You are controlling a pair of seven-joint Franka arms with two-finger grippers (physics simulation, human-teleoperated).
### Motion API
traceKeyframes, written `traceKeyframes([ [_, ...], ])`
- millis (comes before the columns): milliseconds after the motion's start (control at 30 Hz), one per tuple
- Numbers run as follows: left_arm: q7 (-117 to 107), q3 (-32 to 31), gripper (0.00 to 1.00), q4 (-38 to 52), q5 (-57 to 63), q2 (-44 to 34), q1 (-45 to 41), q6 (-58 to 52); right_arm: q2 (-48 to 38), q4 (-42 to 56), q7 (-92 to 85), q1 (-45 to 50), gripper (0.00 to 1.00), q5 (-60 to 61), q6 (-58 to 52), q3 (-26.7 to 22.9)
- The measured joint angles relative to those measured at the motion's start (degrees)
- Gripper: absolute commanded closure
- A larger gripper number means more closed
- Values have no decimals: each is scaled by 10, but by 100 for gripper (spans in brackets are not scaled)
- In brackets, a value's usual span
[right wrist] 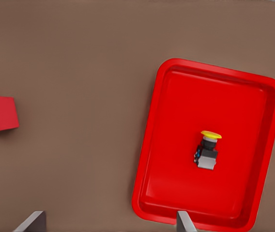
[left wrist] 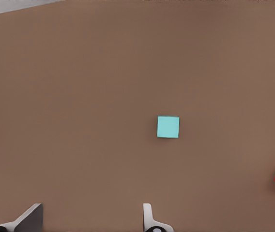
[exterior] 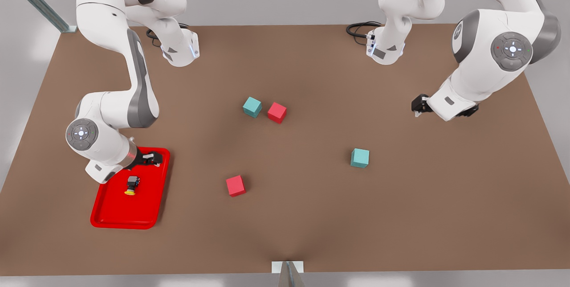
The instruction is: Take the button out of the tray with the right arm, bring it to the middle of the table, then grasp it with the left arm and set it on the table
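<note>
Button (exterior: 131, 185) lies on its side in the tray (exterior: 111, 215); small, light, rigid, best pinched across its boxy body. Right end effector (exterior: 151, 159) hovers spread nearby; left end effector (exterior: 417, 105) waits spread.

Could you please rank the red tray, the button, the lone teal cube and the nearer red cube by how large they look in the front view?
1. red tray
2. teal cube and red cube: these look alike, so no ranking between them
3. button, lying inside the tray
</note>
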Motion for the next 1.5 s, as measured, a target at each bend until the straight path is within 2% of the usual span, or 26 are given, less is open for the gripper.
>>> traceKeyframes([
  [233,4,0,0,0,1,12,-7,9,30,-5,-12,4,0,-2,-11,6],
  [333,5,0,0,0,1,22,-7,16,74,-13,-19,-48,0,-8,17,6],
  [433,6,0,0,0,1,31,-7,23,128,32,-34,-94,0,5,43,6],
  [533,7,1,0,0,1,34,-6,28,152,52,-49,-106,0,19,48,5],
  [633,8,1,0,0,1,37,-7,32,203,123,-62,-111,0,28,47,6],
  [867,9,0,0,0,1,38,-8,35,256,146,-95,-170,0,107,66,6],
  [967,10,0,0,-1,1,42,-9,35,208,31,-109,-173,0,136,101,18],
  [1033,10,0,0,-1,1,43,-9,36,146,-94,-116,-169,0,145,158,32],
  [1100,10,0,0,-1,1,45,-9,36,119,-154,-123,-168,0,151,217,40],
  [1267,11,0,0,-2,1,49,-8,37,116,-154,-143,-174,0,151,317,38],
  [1367,11,0,0,-2,1,49,-9,37,115,-155,-152,-123,0,125,353,-21],
  [1500,12,0,0,-2,1,49,-10,37,126,-156,-163,-85,0,91,382,-52],
])
